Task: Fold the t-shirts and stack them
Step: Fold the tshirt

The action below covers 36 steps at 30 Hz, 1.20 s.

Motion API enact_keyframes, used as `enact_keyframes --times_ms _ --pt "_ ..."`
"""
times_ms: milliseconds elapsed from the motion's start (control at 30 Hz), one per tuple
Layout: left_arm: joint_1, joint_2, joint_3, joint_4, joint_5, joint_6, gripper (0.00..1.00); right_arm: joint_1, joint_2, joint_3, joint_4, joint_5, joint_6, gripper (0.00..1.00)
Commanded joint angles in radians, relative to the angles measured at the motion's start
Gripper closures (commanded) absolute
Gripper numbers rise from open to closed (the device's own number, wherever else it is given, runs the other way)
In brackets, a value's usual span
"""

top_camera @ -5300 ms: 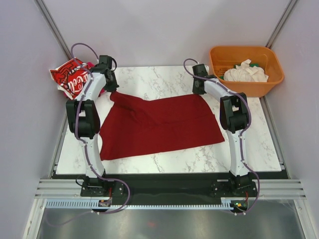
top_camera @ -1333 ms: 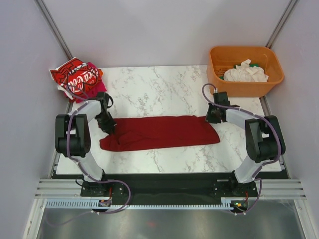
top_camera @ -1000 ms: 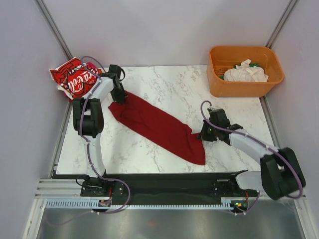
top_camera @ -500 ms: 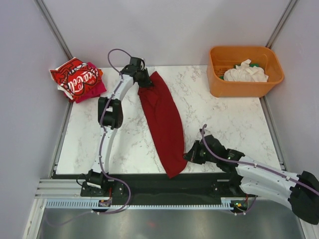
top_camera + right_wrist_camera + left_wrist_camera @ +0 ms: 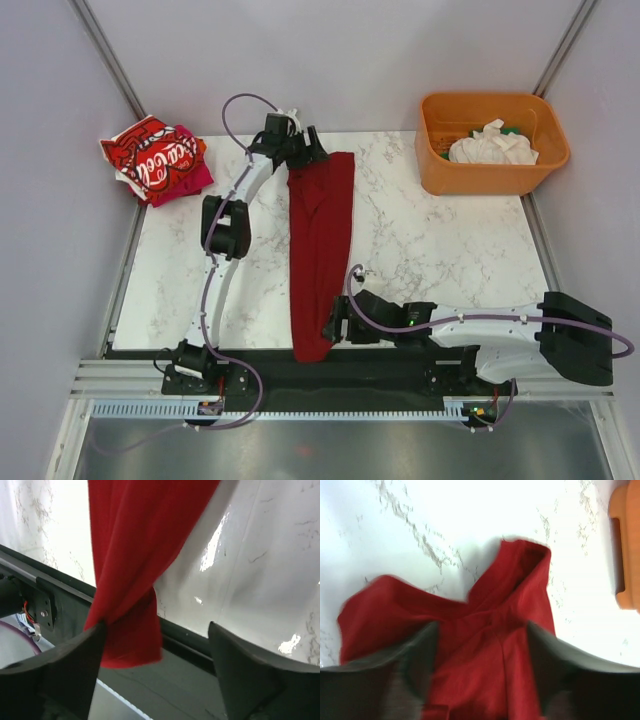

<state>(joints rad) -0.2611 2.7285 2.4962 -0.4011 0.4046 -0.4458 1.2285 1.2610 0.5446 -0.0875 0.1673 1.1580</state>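
From above: the left arm stretches to the far edge of the desk (image 5: pixel 450 260), left claw (image 5: pixel 308 150) at the far end of the dark red t-shirt (image 5: pixel 322 240), a long strip running to the near edge. The right arm lies low there, right claw (image 5: pixel 334 328) beside the near end.

Left wrist: fingers (image 5: pixel 415 665) spread, released, cloth between.

Right wrist: fingers (image 5: pixel 70 665) apart, released; shirt end droops over the desk edge.
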Motion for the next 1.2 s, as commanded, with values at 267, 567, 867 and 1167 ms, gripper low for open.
enact_keyframes --times_ms 267,567,867,1167 --pt "0.008 -0.358 -0.109 0.059 -0.102 0.172 0.00 0.088 -0.067 0.261 -0.379 0.296 -0.099 0.02" --pt "0.010 -0.884 -0.544 -0.162 -0.354 0.112 0.04 0.124 -0.028 0.252 -0.451 0.330 -0.081 0.02" --pt "-0.197 -1.493 -1.591 -0.160 -0.313 -0.161 0.13 0.092 -0.294 0.045 -0.397 0.368 -0.026 0.11" --pt "-0.381 -1.888 -2.051 -0.145 -0.237 -0.462 0.03 0.077 -0.336 0.072 -0.468 0.393 -0.046 0.09"
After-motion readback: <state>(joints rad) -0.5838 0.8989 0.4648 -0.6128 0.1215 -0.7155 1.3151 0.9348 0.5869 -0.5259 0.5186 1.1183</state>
